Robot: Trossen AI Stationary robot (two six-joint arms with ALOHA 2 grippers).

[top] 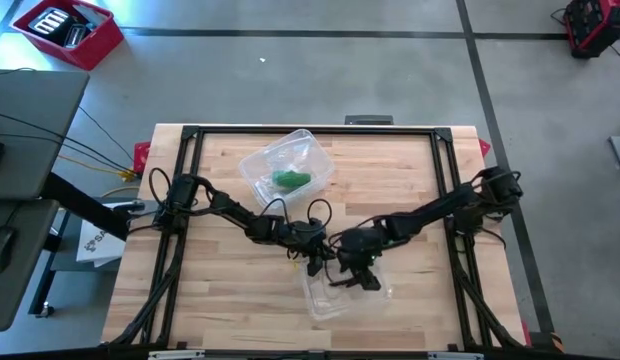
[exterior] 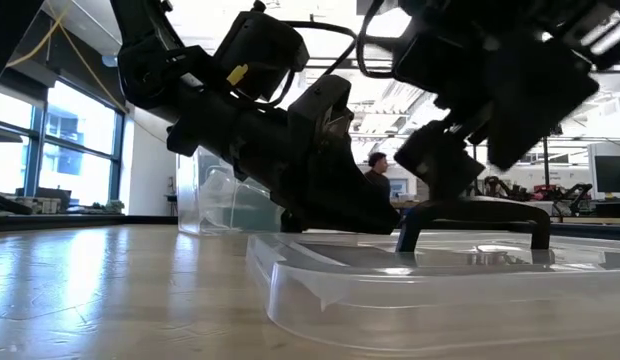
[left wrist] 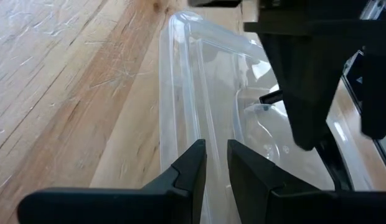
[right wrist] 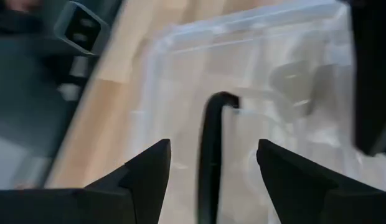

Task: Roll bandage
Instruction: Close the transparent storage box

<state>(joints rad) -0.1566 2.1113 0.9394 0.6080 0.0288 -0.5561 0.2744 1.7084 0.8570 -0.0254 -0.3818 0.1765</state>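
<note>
The clear lid (exterior: 420,295) lay nearest, flat near the table's (top: 200,300) front edge, with a black handle (exterior: 475,222) on it. My left gripper (left wrist: 213,165), fingers nearly together and holding nothing, hovered at the lid's rim. My right gripper (right wrist: 211,168) stood spread wide above the handle, empty. The bandage (top: 290,180), green, sat in the clear container (top: 286,165) toward the table's back edge, well apart from both grippers. I judged it best to steady the lid with the left gripper and move slowly. I counted one lid, one container, one bandage.
</note>
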